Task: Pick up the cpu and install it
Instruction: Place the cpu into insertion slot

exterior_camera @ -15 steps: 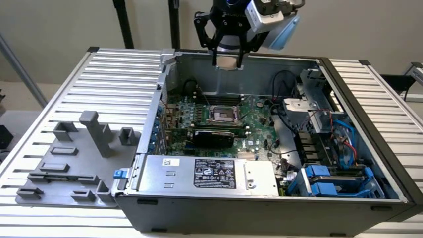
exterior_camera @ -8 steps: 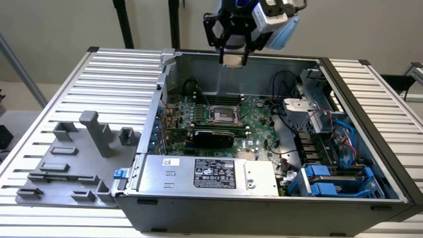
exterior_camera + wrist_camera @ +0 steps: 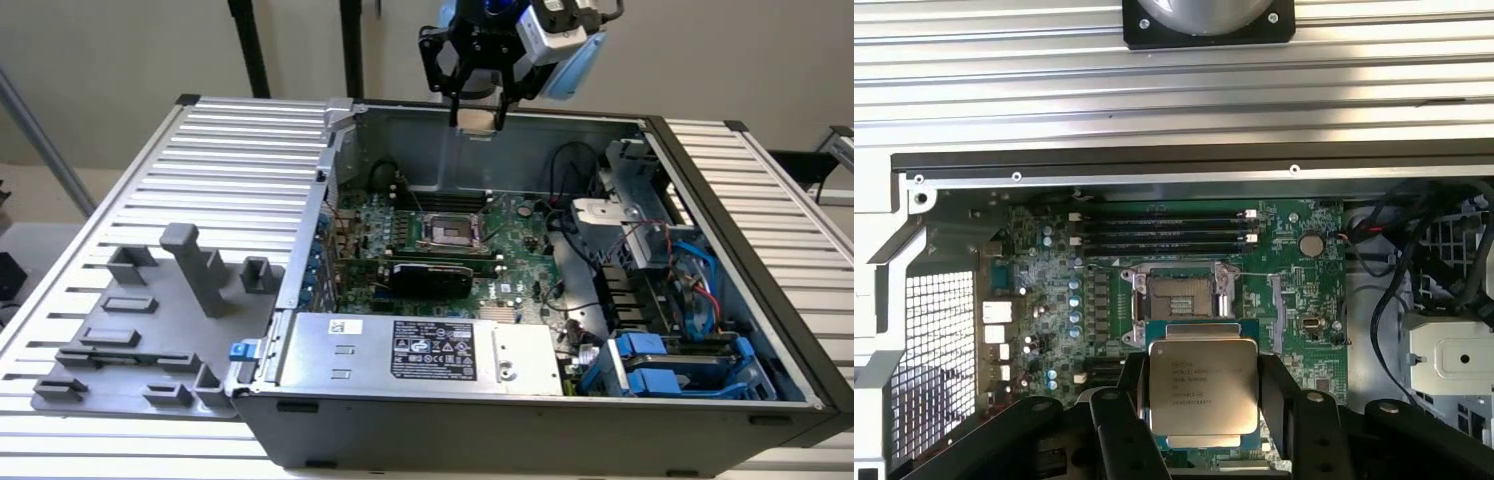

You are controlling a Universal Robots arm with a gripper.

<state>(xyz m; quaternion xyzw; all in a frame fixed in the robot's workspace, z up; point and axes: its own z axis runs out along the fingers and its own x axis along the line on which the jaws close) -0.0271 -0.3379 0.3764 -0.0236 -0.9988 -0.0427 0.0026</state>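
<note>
We see a large open grey sheet-metal computer case (image 3: pixel 534 435) holding a green printed motherboard (image 3: pixel 1054 290). Above it hangs the black two-fingered gripper (image 3: pixel 1204 405), raised clear of the silver metal-framed socket (image 3: pixel 1179 292), jaws partly open and clamped on the edges of the flat, square, dull-silver cpu (image 3: pixel 1199 375).

A dull silver metal lid is seen on the cpu (image 3: pixel 1201 390); the motherboard (image 3: pixel 1044 300) is finished in slightly glossy green, the ribbed table (image 3: pixel 227 150) in matt aluminium.

Print on cpu (image 3: pixel 1202 392) top, black label (image 3: pixel 434 355) on grey box (image 3: pixel 334 350): unreadable.
</note>
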